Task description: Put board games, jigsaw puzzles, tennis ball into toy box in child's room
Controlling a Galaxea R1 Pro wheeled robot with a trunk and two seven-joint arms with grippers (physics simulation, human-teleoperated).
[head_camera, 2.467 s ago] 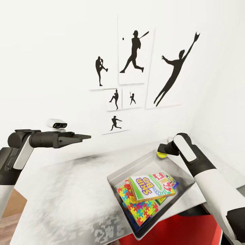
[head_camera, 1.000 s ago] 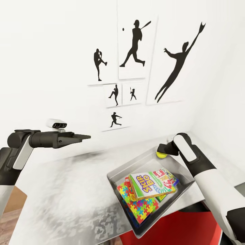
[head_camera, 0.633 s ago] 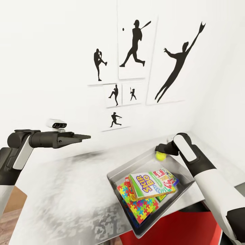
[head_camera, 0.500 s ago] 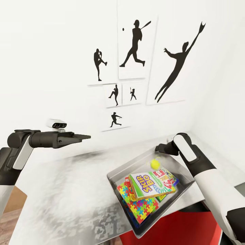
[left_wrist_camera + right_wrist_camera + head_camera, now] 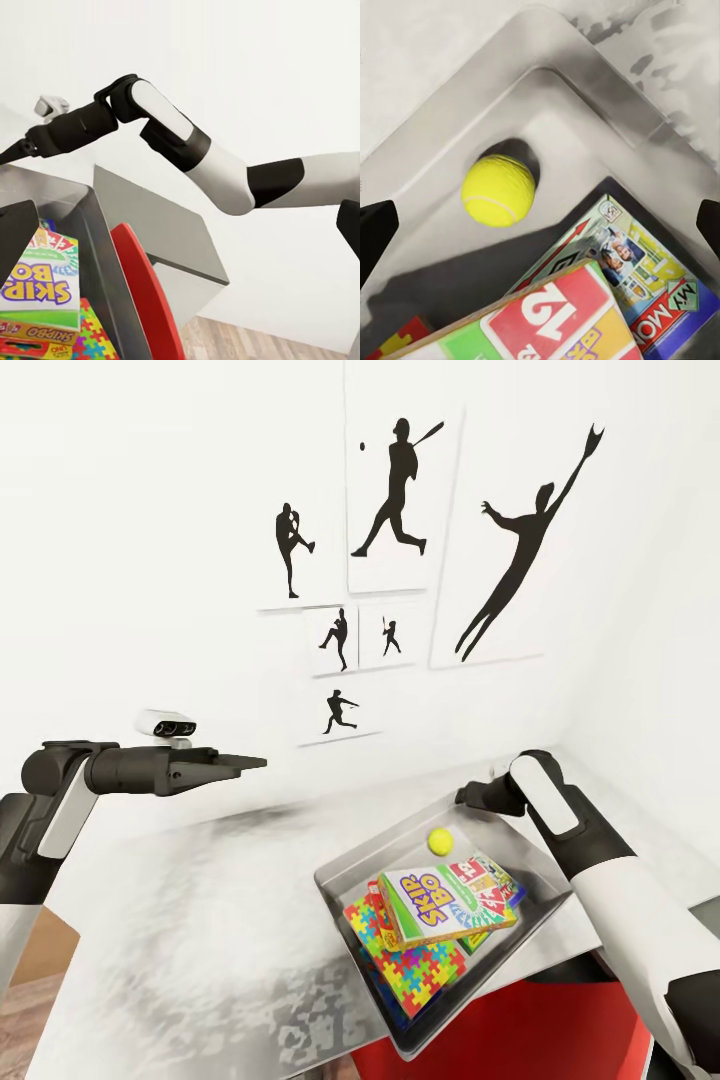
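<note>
Two right-hand fingers stood wide and empty: your right gripper (image 5: 463,796) hung over the far corner of the toy box (image 5: 349,868), with the tennis ball (image 5: 438,842) loose inside, beside the board games (image 5: 437,900) stacked on the jigsaw puzzles (image 5: 420,972). That ball looked light, springy and apt to roll; you'd pinch it across its middle. Your left gripper (image 5: 250,763), fingers wide apart, held nothing above the pale table (image 5: 180,930), before a white wall of sports silhouettes (image 5: 395,500).

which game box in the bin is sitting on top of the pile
The Skip-Bo box, white and green with purple and yellow lettering, tops the pile in the toy box. The Monopoly box and jigsaw puzzles lie underneath it.
</note>
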